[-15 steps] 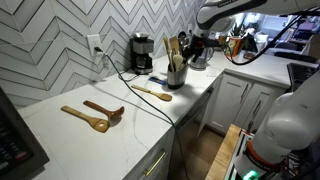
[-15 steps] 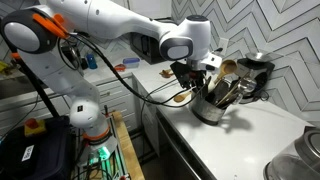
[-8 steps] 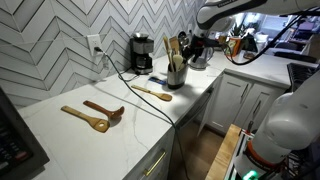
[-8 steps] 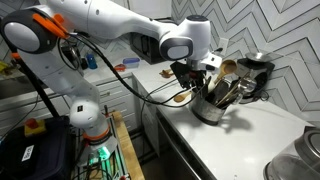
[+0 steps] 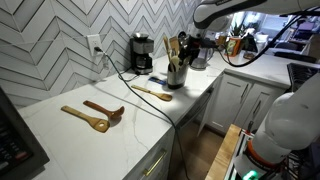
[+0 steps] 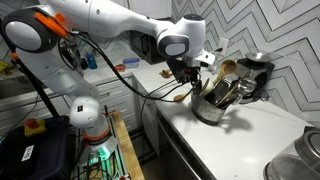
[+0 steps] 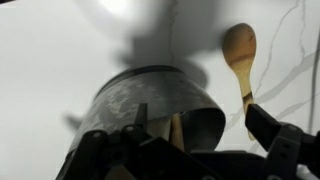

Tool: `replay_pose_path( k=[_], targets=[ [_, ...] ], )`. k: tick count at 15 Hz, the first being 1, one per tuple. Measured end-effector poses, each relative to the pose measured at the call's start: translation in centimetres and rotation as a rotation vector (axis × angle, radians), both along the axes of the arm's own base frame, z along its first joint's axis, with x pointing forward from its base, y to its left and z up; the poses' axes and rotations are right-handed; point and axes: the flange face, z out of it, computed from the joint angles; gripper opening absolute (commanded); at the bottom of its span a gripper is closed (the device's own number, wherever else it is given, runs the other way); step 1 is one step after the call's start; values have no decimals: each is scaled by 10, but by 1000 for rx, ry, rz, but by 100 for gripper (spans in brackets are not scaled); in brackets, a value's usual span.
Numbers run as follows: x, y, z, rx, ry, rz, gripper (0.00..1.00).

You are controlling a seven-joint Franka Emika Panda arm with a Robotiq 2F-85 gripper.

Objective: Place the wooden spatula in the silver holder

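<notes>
The small pale wooden spatula [image 5: 153, 93] lies flat on the white counter just beside the silver holder [image 5: 176, 76]. Both also show in an exterior view, the spatula [image 6: 180, 97] and the holder [image 6: 210, 108]. In the wrist view the spatula [image 7: 241, 60] lies to the right of the holder [image 7: 140, 100], with its oval head away from me. The holder has several wooden utensils standing in it. My gripper [image 5: 186, 47] [image 6: 190, 76] [image 7: 190, 150] hangs above the holder and spatula, open and empty.
A longer orange-tan spatula [image 5: 86, 119] and a dark reddish-brown utensil [image 5: 106, 110] lie further along the counter. A black coffee maker [image 5: 142, 52] stands by the tiled wall behind the holder, with a black cord [image 5: 125, 72] running past it. The counter edge drops to white cabinets [image 5: 232, 105].
My gripper has shifted slightly sideways over the holder. The spatula and the other things have not moved.
</notes>
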Motion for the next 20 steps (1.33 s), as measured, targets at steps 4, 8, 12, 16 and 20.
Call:
replay_pose_path(
  k=[4, 8, 12, 16, 20],
  targets=[
    [-8, 22, -9, 39, 51, 27, 100],
    [-12, 47, -26, 74, 81, 63, 100],
    [-16, 68, -48, 117, 118, 88, 100],
    [-14, 78, -70, 117, 127, 133, 100],
    [-3, 83, -95, 87, 113, 178, 100]
  ],
)
